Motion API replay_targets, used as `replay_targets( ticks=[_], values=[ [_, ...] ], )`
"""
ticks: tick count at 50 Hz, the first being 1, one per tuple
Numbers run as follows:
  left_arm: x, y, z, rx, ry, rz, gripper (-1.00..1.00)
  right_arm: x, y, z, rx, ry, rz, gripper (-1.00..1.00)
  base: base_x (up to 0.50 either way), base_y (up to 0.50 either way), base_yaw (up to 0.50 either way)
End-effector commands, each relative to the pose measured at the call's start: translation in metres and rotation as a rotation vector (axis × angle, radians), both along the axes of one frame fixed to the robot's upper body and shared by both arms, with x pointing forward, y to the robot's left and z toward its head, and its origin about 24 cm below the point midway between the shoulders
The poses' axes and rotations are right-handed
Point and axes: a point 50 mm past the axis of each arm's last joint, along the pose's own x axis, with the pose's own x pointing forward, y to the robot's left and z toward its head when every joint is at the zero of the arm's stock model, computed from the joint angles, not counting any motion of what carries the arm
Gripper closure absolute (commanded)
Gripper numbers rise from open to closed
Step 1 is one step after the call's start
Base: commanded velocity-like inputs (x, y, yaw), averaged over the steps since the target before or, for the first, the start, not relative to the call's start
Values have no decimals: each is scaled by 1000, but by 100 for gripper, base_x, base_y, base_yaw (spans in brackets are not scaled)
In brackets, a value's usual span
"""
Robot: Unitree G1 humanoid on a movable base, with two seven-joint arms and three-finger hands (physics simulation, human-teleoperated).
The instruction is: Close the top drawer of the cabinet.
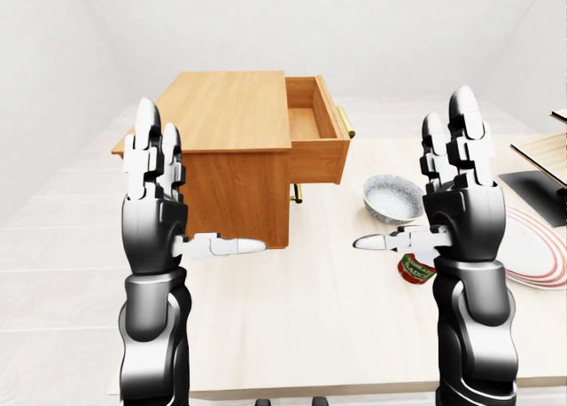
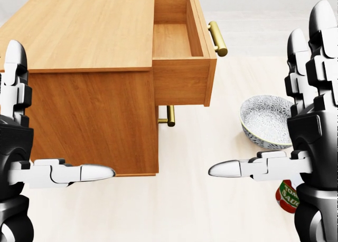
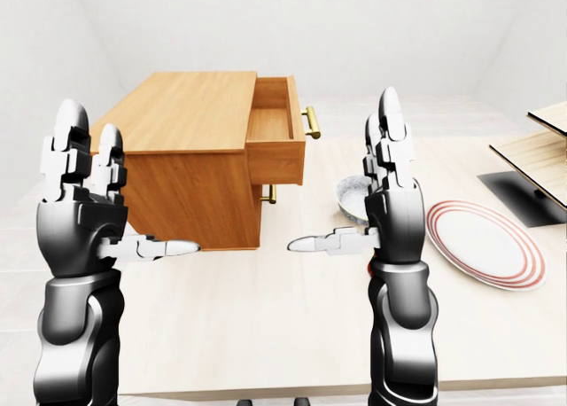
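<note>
A wooden cabinet (image 2: 84, 36) stands on the pale table at the upper left of the head view. Its top drawer (image 2: 182, 81) is pulled out to the right and looks empty inside, with a brass handle (image 2: 217, 38) on its front. A second brass handle (image 2: 170, 115) shows below it on the shut lower drawer. My left hand (image 1: 182, 202) is open and held upright this side of the cabinet, touching nothing. My right hand (image 1: 425, 198) is open too, upright to the right of the drawer, thumb pointing left, holding nothing.
A patterned bowl (image 2: 266, 120) sits on the table right of the drawer. A red sauce can (image 2: 288, 197) stands partly behind my right hand. Further right lie a red-rimmed plate (image 3: 483, 242) and a wooden shelf over a black base (image 3: 532, 193).
</note>
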Motion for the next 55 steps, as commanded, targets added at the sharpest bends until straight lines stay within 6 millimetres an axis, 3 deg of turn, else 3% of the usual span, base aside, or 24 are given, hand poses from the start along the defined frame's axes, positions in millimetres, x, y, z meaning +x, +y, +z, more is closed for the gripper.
replay_targets(
  ticks=[1, 12, 26, 38, 51, 55],
  values=[
    [1, 0, -3, 1, 15, 1, -100, 1, 1, -2, -2, 12, 5, -100, 14, 0, 0],
    [0, 0, -2, 3, 11, 1, -100, 2, 1, -3, -9, 17, 5, -100, 13, 0, 0],
    [-2, -2, -2, 4, 6, -9, -100, 17, 4, -25, 2, 127, -12, -100, 2, 0, 0],
    [-7, -4, 9, 13, -48, -22, -100, 26, -1, -26, -5, 139, -51, -100, 0, 0, 0],
    [-7, -4, 5, 27, -30, -21, -100, 26, -1, -21, -3, 118, -51, -100, 0, 0, 0],
    [-10, -6, 9, 24, -52, -27, -100, 34, -1, -33, 8, 174, -55, -100, 0, 0, 0]
  ],
)
